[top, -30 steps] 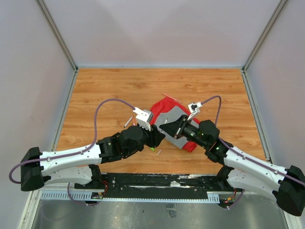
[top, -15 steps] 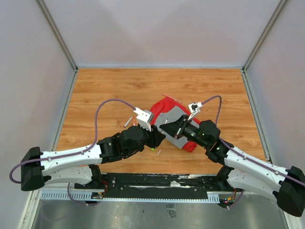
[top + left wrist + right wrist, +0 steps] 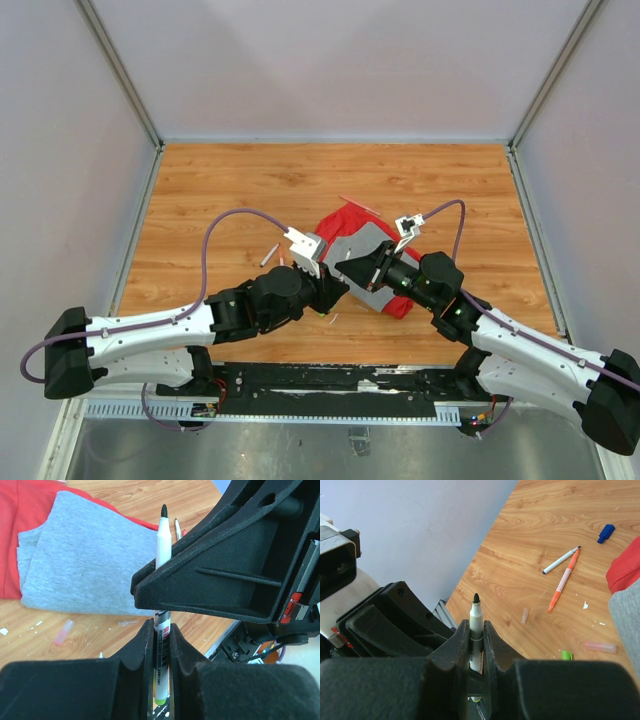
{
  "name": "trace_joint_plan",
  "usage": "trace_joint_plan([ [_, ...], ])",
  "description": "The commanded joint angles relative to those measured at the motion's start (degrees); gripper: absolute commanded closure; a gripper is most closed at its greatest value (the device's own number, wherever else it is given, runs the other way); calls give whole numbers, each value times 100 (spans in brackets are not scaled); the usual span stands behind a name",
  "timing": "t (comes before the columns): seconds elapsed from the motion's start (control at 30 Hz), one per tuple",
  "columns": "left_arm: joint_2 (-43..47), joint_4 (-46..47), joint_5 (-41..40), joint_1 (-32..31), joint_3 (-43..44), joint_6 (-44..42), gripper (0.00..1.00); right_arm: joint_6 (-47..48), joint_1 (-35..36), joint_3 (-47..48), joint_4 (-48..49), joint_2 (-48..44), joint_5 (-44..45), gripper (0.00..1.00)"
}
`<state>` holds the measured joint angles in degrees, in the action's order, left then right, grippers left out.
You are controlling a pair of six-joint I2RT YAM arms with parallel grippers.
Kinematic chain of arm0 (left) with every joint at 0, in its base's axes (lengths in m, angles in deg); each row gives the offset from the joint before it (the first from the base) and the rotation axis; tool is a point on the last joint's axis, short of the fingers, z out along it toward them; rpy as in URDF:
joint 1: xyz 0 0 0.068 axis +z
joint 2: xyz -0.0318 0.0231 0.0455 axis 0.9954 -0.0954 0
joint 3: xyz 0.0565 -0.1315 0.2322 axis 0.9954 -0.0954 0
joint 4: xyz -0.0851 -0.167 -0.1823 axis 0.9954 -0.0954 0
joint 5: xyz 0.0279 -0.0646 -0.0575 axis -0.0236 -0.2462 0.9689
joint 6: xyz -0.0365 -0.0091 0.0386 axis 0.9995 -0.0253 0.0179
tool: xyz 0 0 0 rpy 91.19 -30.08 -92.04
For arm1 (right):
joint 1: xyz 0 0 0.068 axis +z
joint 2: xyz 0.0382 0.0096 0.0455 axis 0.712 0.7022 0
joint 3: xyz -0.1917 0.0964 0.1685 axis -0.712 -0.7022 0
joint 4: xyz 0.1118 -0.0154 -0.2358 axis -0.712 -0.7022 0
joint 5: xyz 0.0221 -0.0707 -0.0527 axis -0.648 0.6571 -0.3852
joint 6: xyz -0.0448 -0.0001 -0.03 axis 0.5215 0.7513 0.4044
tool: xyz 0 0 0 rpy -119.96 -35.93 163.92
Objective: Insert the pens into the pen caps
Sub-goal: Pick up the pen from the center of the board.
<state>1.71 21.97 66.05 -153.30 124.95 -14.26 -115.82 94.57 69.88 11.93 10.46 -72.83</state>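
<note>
On the left of the table (image 3: 200,190), a white pen (image 3: 561,560) and an orange pen (image 3: 563,582) lie loose. They meet at one end and spread apart at the other. A clear cap (image 3: 525,615) sits near them on the wood.

Next comes my left gripper (image 3: 161,630), over the near middle of the table. Its fingers are pressed onto the lower part of the pen (image 3: 163,545), which has a white barrel with printed lettering and a green end. The pen's dark tip shows above the fingers in both wrist views.

My right gripper (image 3: 476,627) comes in from the opposite side and pinches the same pen higher up, just below the tip. The two grippers sit almost against each other on the one barrel.

Further right in the right wrist view, a green cap (image 3: 567,654) and a pink cap (image 3: 600,646) lie near each other on the wood, beside the cloth (image 3: 372,250). A blue cap (image 3: 606,533) lies well apart from them, farther out. The cloth is red with a grey panel and lies crumpled, and my right arm reaches across it.
</note>
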Motion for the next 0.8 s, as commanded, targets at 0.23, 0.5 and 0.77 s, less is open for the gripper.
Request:
trace_joint_plan([
  [0.23,186,-350,-580,24,-171,34,100,149,76,267,311,-138,-119,99],
  [0.5,242,-273,-499,31,-225,-128,100,220,76,355,209,-125,-159,95],
  [0.77,259,-333,-620,39,-240,-73,99,352,76,385,-9,-202,-113,68],
])
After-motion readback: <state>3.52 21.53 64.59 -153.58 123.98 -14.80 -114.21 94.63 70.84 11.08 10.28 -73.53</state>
